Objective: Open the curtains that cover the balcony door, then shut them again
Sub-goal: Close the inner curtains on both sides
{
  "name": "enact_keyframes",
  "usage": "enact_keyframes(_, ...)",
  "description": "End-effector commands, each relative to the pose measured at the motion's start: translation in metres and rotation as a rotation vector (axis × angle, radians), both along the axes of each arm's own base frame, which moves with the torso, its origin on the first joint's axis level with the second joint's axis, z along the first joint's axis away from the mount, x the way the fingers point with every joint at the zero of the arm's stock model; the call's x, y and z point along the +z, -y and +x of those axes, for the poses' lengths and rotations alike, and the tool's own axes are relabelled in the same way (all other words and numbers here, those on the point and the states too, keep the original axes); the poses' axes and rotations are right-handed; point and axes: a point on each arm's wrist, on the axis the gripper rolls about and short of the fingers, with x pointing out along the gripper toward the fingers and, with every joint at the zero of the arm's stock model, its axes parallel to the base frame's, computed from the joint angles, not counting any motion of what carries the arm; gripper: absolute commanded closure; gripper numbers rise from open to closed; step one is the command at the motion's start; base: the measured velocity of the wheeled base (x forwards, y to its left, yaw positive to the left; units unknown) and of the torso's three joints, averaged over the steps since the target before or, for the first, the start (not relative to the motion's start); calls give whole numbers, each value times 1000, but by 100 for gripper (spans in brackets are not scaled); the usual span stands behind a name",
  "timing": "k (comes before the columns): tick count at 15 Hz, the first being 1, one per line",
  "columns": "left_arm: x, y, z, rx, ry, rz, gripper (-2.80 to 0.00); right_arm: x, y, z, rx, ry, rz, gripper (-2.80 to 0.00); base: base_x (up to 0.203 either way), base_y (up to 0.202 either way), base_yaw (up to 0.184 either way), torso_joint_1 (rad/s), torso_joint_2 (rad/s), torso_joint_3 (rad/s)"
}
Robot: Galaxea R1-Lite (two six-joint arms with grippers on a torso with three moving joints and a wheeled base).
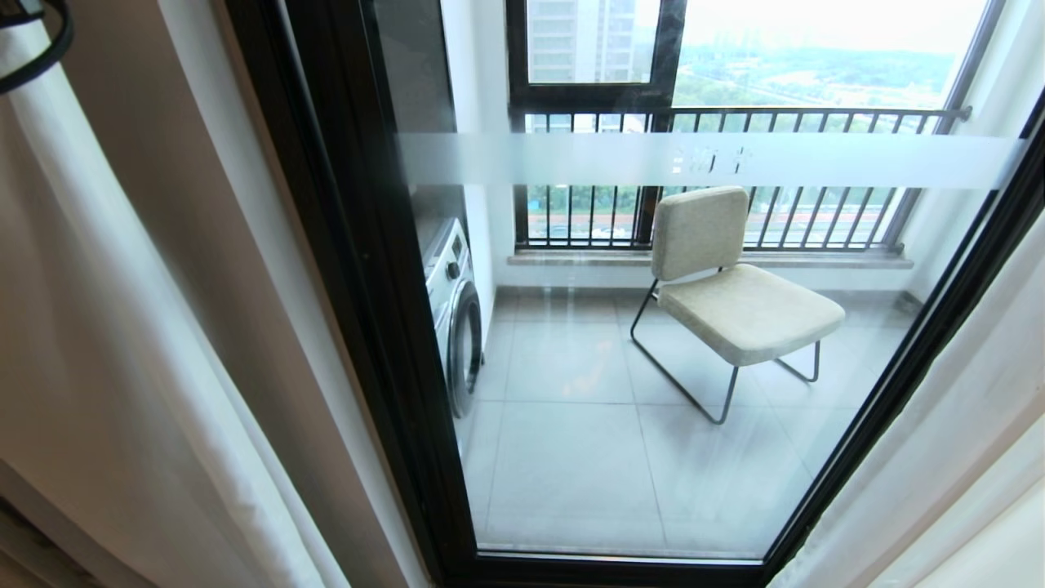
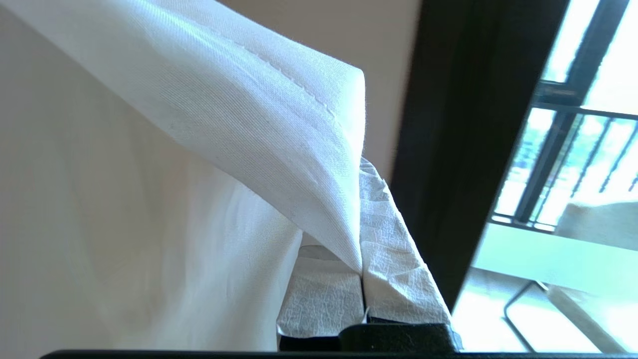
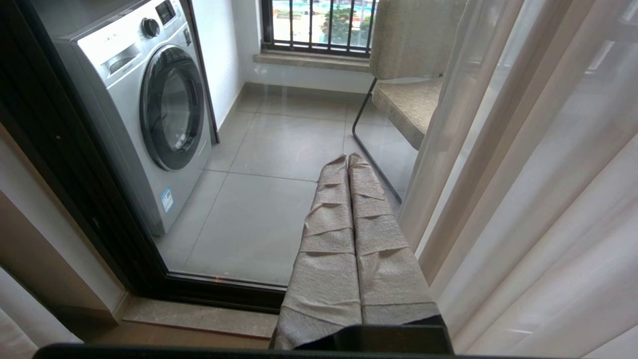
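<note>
Balcony door [image 1: 653, 343] with its glass exposed between drawn curtains. The sheer on the robot's left [image 1: 122, 351] hangs gathered against the wall beside the dark door frame, and a second sheer panel [image 1: 955, 441] hangs at the right edge of the glass; with both drapes off the pane, the opening half of the task appears done and the closing half is presumably in hand.

Left gripper [image 2: 362, 279]: the tape-wrapped fingers [image 2: 398, 279] are pressed together with the hemmed leading edge of the white sheer [image 2: 279, 139] pinched between their tips. Holding the hem rather than the loose body of the cloth gives a firm purchase, so that the panel can be drawn along its rail without slipping; the fabric fans out taut from the pinch point. The gripper sits just beside the door frame, on its wall side.

Right gripper [image 3: 349, 164]: its fingers are closed and empty, pointing down toward the balcony floor through the glass, near but apart from the right-hand curtain folds [image 3: 523, 174]. This arm looks parked. A washing machine [image 3: 144, 109] and a chair [image 1: 727, 278] stand on the balcony behind the glass.
</note>
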Motion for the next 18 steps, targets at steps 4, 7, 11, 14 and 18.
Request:
enact_keyframes(4,-4,26,0,-204,-13,22,0,0,0,0,1,0,0,0,0,0,0,0,0,0)
enact_keyframes(7,-5,30,0,-245,-20,28,0,0,0,0,1,0,-1,0,0,0,0,0,0,0)
enact_keyframes(11,-7,34,1,-265,-26,29,0,0,0,0,1,0,-1,0,0,0,0,0,0,0)
enact_keyframes(14,-8,40,0,-289,-31,29,0,0,0,0,1,0,-1,0,0,0,0,0,0,0)
enact_keyframes(18,-8,45,-1,-314,-30,29,0,0,0,0,1,0,-1,0,0,0,0,0,0,0)
